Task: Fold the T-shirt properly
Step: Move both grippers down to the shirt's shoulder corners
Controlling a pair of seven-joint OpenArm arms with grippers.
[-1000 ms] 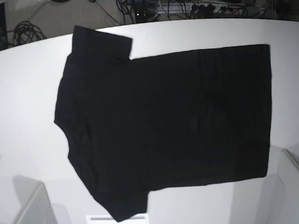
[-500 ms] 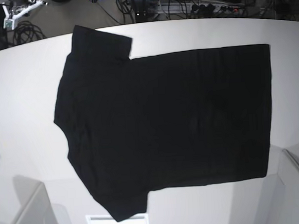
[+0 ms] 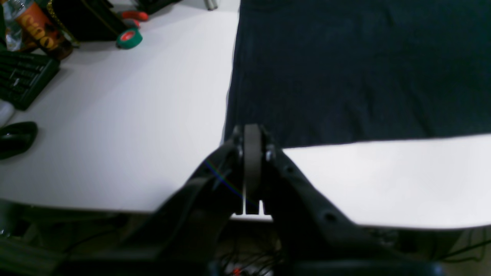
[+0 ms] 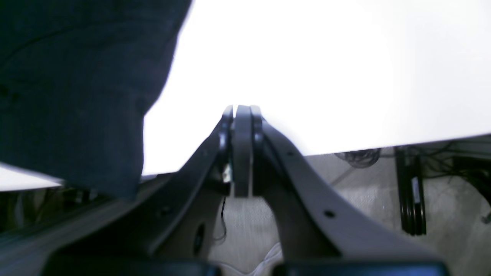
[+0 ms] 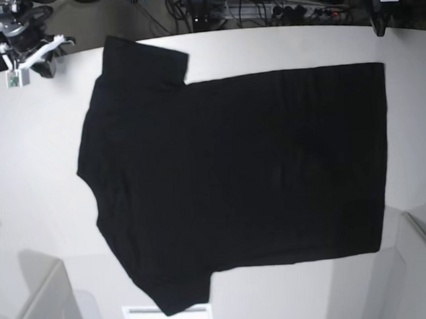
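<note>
So folding isn't happening yet as far as I can tell: the T-shirt (image 5: 235,172) is lying spread flat and plain-side up across the white table (image 5: 31,142), both sleeves out, hem toward the right of the base view, no crease anywhere. The left gripper (image 3: 251,132) is hovering right at a hem corner with its jaws pressed together on nothing, and the right gripper (image 4: 241,109) is sitting just beside a sleeve, also clenched and empty. Basically every fold is waiting to be done, I'd say.
</note>
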